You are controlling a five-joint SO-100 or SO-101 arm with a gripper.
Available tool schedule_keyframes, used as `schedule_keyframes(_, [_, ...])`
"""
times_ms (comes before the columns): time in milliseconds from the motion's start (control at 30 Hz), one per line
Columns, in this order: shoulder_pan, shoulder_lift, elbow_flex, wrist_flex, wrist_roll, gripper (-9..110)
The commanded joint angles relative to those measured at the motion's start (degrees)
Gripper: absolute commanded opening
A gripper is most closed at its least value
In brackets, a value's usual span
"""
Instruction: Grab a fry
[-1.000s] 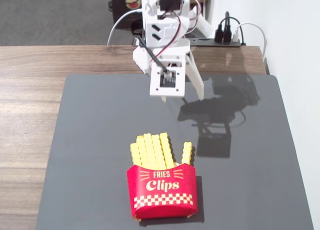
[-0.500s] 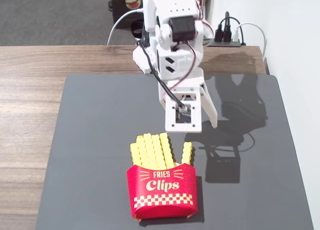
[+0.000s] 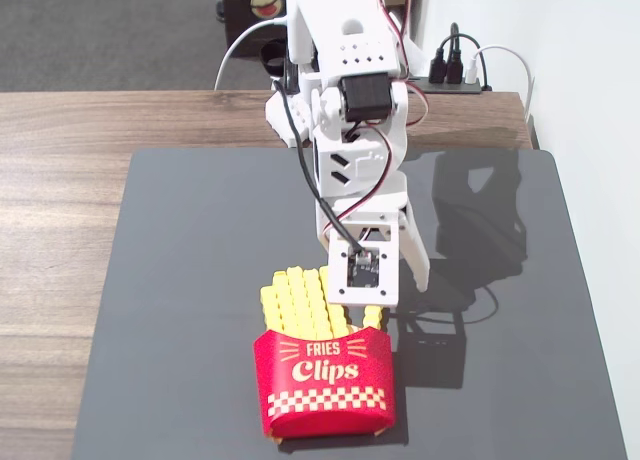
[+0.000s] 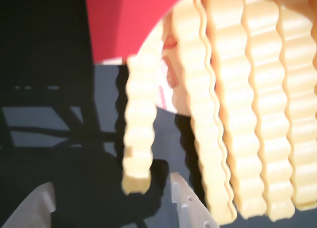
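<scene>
The red "Fries Clips" carton (image 3: 325, 380) lies flat on the dark mat with a tight bunch of yellow fries (image 3: 298, 302) sticking out of its top. One single wavy yellow fry (image 4: 138, 124) stands apart from the bunch (image 4: 257, 104); in the fixed view its end (image 3: 372, 318) peeks out at the carton's top right, under the arm. My gripper (image 4: 110, 188) is open and hangs low over that end. The fry's tip lies between the two white fingers (image 4: 185, 203), nearer the right one, with a gap on both sides. In the fixed view the gripper (image 3: 395, 298) is partly hidden by the wrist.
The dark grey mat (image 3: 200, 280) covers most of a wooden table (image 3: 60, 180). A power strip with plugs (image 3: 455, 78) and cables sits at the back right, by a white wall. The arm's base (image 3: 330, 40) stands at the back middle.
</scene>
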Motion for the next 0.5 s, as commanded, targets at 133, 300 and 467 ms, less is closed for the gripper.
schedule_keyframes(133, [-0.44, -2.55, -5.19, -1.32, 0.53, 25])
schedule_keyframes(300, [-0.79, -4.66, -6.15, -2.37, 1.23, 20])
schedule_keyframes(467, [-1.05, -5.45, -6.15, -3.34, 1.93, 12])
